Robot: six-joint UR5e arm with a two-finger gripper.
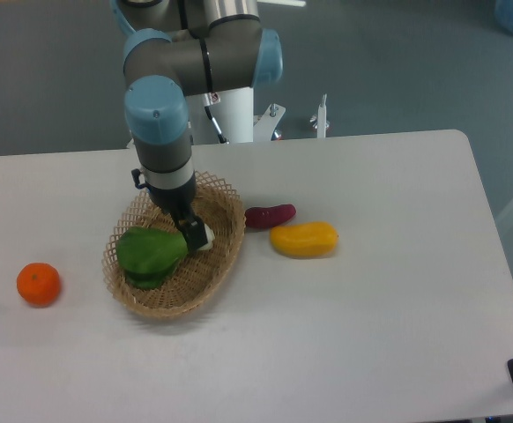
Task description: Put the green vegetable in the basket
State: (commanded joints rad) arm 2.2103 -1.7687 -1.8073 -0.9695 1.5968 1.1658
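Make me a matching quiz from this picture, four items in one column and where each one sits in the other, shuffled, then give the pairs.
Things:
1. green leafy toy vegetable
2. round orange fruit
3. yellow oblong vegetable
4. dark red oblong vegetable

Places:
A. alone on the table, left of the oval woven wicker basket
B. just right of the basket's rim
C. inside the basket, at the gripper
D. farthest right of the foods

Pairs: 1-C, 2-A, 3-D, 4-B
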